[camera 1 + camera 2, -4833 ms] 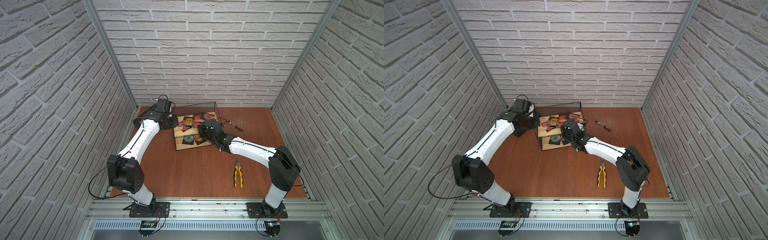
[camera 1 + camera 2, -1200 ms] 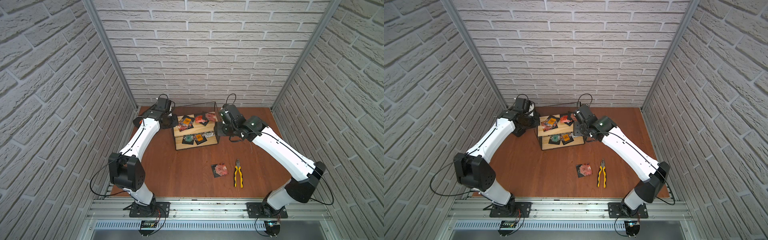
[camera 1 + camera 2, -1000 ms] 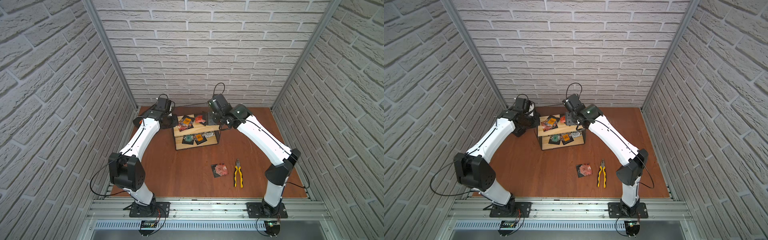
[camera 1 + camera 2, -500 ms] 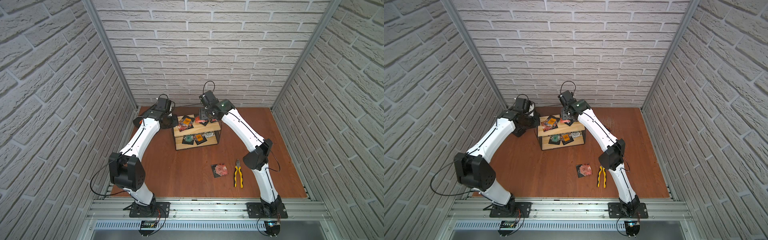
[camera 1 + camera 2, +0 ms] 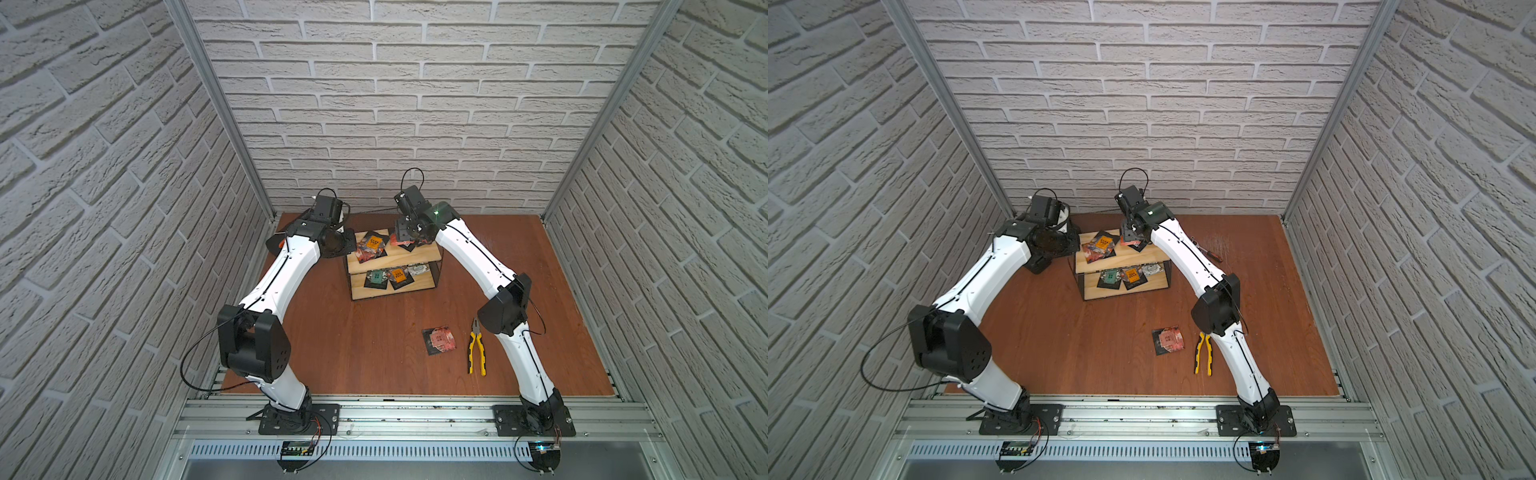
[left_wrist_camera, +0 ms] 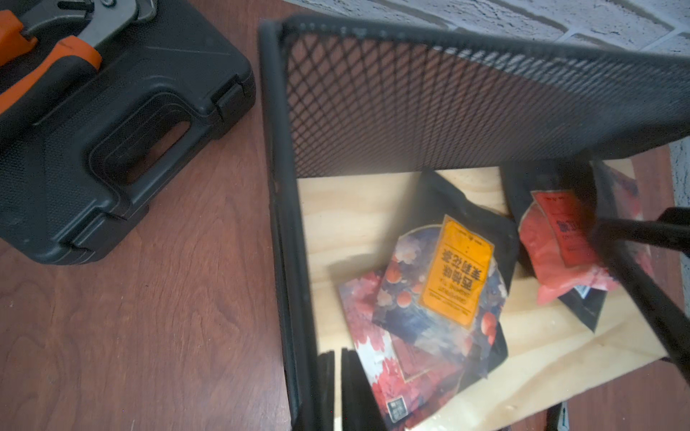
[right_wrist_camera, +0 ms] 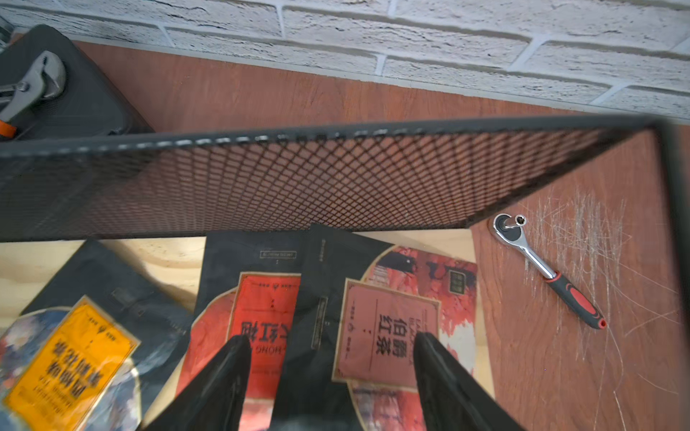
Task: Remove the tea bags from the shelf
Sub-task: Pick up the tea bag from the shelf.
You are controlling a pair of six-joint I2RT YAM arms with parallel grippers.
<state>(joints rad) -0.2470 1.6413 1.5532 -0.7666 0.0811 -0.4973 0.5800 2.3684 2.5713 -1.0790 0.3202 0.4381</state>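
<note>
Black foil tea bags (image 5: 374, 245) lie on both pale boards of the shelf (image 5: 390, 291), which stands toward the back of the wooden table (image 5: 332, 332). On the upper board we see an orange-labelled sachet (image 6: 453, 268) overlapping a red-and-white sachet (image 6: 373, 354). Beside these lies a red-labelled sachet (image 7: 261, 306) with a pink-labelled sachet (image 7: 388, 324) partly on top of it. Three more sachets (image 5: 392, 276) sit on the lower board (green, orange and white labels, seen in both top views). One tea bag (image 5: 1168, 340) lies off the shelf on the table, just beside yellow pliers (image 5: 1203, 351).

The right gripper (image 7: 330, 337) hangs over the red and pink sachets with its jaws spread wide, one finger above each, gripping nothing; we cannot tell whether the tips touch the foil. The left gripper (image 6: 339, 373) sits at the shelf's left side frame with its jaws nearly together; whether they pinch the wire we cannot tell. A black tool case (image 6: 93, 130) lies near that side, and a ratchet wrench (image 7: 545, 268) lies on the table at the other.
</note>
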